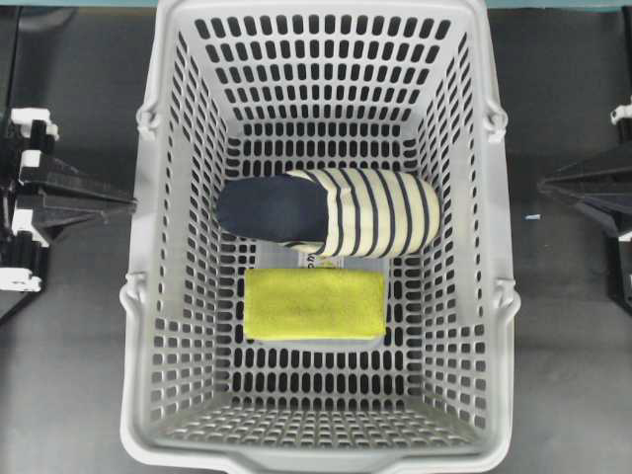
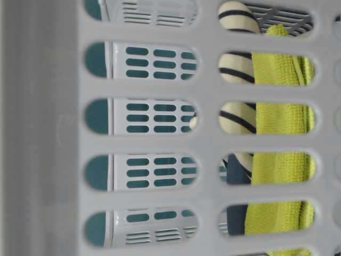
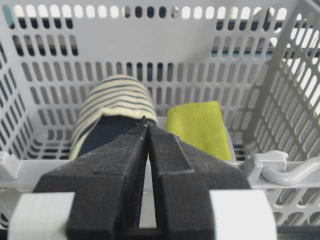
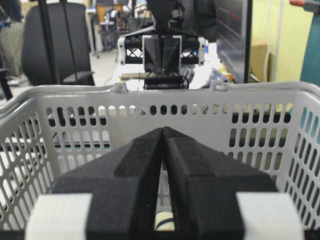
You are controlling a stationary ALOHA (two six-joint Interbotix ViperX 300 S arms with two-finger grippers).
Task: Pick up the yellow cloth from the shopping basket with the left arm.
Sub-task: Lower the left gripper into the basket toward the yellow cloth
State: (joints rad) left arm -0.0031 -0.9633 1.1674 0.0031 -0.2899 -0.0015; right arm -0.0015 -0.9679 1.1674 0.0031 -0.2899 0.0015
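Observation:
The yellow cloth (image 1: 314, 303) lies folded flat on the floor of the grey shopping basket (image 1: 499, 296), just in front of a navy and cream striped slipper (image 1: 331, 213). My left gripper (image 1: 131, 204) is shut and empty, outside the basket's left wall, pointing at it. In the left wrist view its shut tips (image 3: 148, 124) sit over the near rim (image 3: 280, 167), with the cloth (image 3: 198, 127) beyond to the right and the slipper (image 3: 112, 105) straight ahead. My right gripper (image 1: 542, 186) is shut and empty outside the right wall; it also shows in the right wrist view (image 4: 163, 129).
The basket's tall slotted walls (image 2: 208, 90) surround the cloth (image 2: 279, 122) and slipper (image 2: 234, 69). A handle pivot (image 3: 272, 162) sticks out on the near rim. Dark table (image 1: 69, 375) lies on both sides of the basket.

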